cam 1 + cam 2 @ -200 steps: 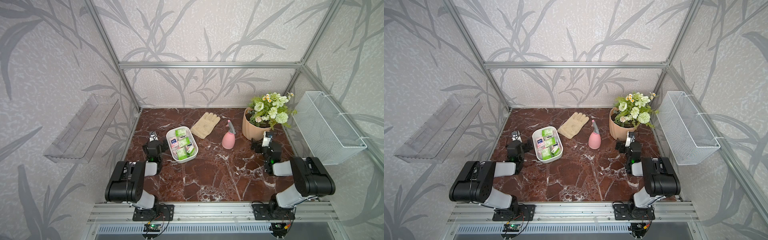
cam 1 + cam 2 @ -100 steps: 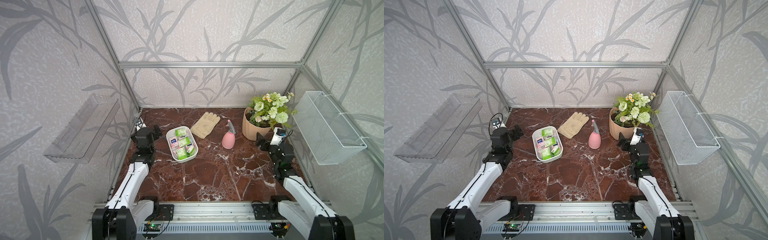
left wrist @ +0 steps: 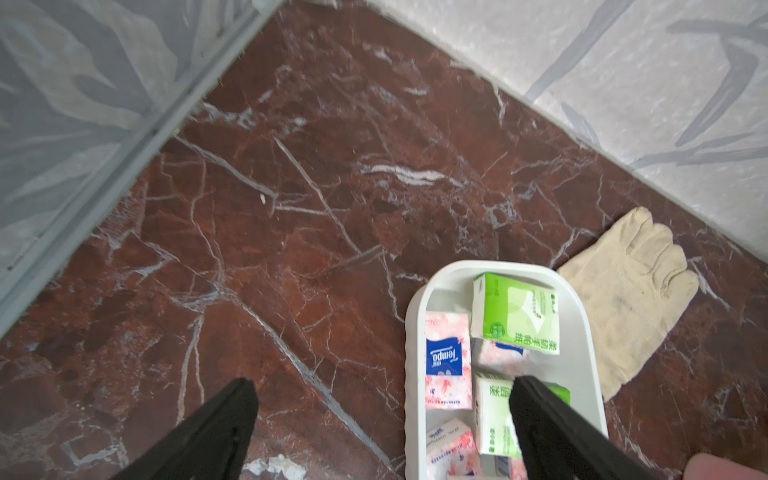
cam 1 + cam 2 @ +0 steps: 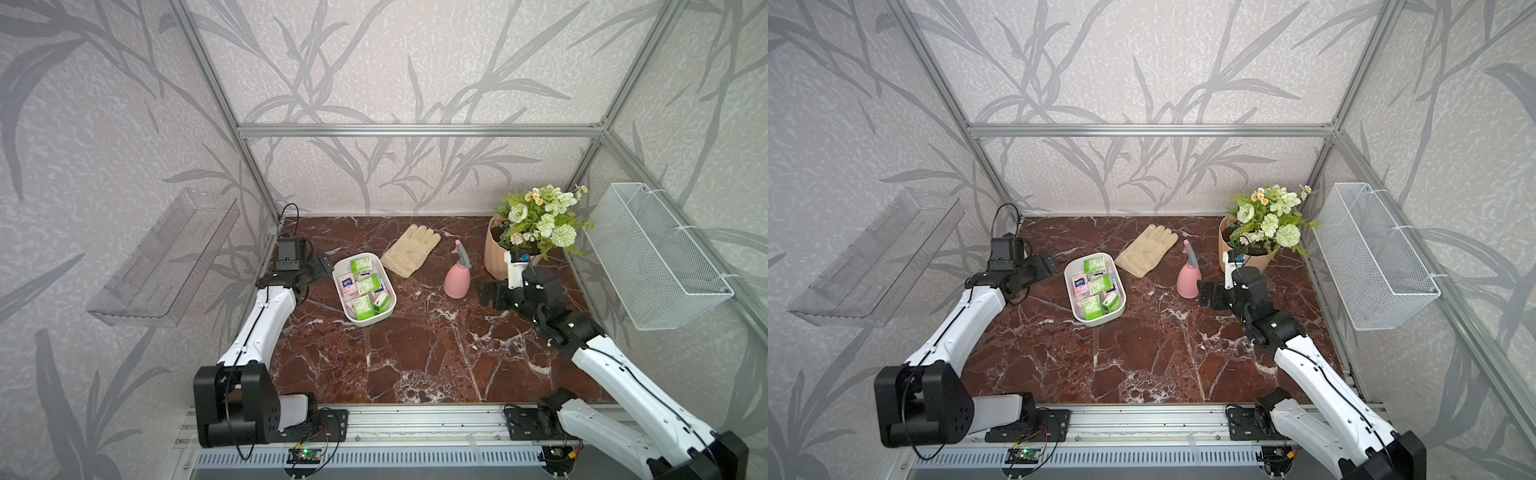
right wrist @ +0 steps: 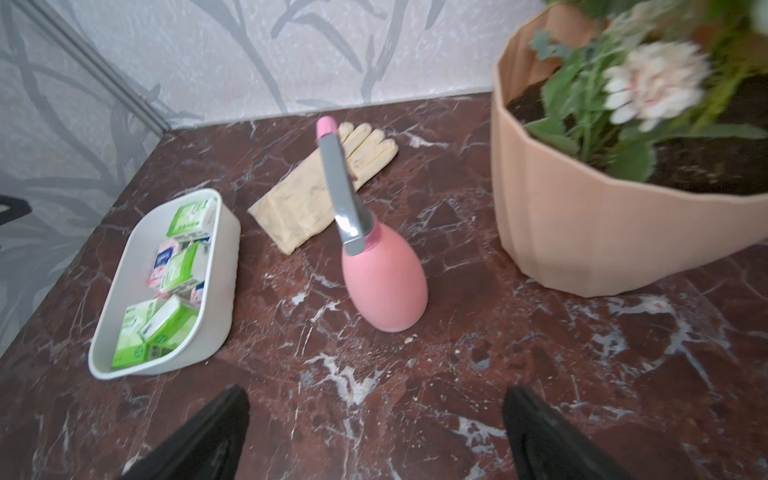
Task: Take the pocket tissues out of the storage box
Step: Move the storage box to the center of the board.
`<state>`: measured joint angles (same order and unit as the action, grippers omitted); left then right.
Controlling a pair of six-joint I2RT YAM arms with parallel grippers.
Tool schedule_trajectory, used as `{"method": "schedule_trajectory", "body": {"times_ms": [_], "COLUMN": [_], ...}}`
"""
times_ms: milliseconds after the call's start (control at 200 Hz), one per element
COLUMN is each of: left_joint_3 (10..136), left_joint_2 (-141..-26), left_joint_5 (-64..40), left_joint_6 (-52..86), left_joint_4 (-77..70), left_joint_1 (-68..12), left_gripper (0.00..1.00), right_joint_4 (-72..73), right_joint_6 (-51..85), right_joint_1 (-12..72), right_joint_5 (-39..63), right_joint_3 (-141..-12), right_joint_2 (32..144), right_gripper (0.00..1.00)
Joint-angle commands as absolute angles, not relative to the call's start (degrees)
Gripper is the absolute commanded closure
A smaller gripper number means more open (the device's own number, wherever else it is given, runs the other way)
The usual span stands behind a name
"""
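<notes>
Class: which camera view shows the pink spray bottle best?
The right wrist view: the spray bottle stands close, whole and upright. Both top views show it small, between the glove and the flower pot. The left wrist view shows at most a pink sliver.

Two eyes above, one per wrist
Both top views overlook my whole table (image 4: 415, 353) from the front; my wrist views sit low, both catching the storage box (image 5: 220, 291).

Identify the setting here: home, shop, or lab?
Most likely a lab test cell dressed as a home corner: aluminium frame with wallpapered walls, left arm and right arm mounted on a front rail, props like a flower pot and spray bottle.
</notes>
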<state>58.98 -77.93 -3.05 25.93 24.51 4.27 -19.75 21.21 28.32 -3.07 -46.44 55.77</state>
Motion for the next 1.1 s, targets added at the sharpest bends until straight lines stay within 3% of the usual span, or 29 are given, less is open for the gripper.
{"method": "schedule_trajectory", "body": {"times_ms": [0, 120, 280, 690, 885, 1100], "left_joint_3": [62.23, 64.07, 64.83, 61.97, 62.82, 64.39], "left_joint_2": [-81.93, -86.93, -92.29, -97.21, -98.55, -100.74], "left_joint_5": [-11.01, -16.24, -20.72, -28.21, -28.32, -27.43], "left_joint_6": [24.85, 23.55, 24.84, 27.65, 28.47, 30.99], "left_joint_4": [30.77, 31.02, 29.74, 23.7, 23.13, 21.18], "left_joint_1": [5.42, 6.3, 6.59, 4.56, 1.53, -4.23], "left_gripper": [0.04, 0.14, 0.35, 0.72, 0.81, 0.82], "right_joint_4": [-26.34, -26.55, -26.55, -23.99, -23.98, -23.68], "right_joint_6": [22.44, 22.76, 22.41, 22.61, 21.9, 22.21], "right_joint_1": [34.07, 39.67, 44.88, 47.29, 47.37, 47.32], "right_joint_5": [-6.18, -7.17, -10.27, -10.28, -10.63, -10.59], "right_joint_3": [-51.32, -54.7, -58.18, -59.85, -59.7, -59.9], "right_joint_2": [60.14, 65.53, 71.97, 76.63, 77.23, 78.85], "right_gripper": [0.01, 0.01, 0.01, 0.01, 0.01, 0.01]}}
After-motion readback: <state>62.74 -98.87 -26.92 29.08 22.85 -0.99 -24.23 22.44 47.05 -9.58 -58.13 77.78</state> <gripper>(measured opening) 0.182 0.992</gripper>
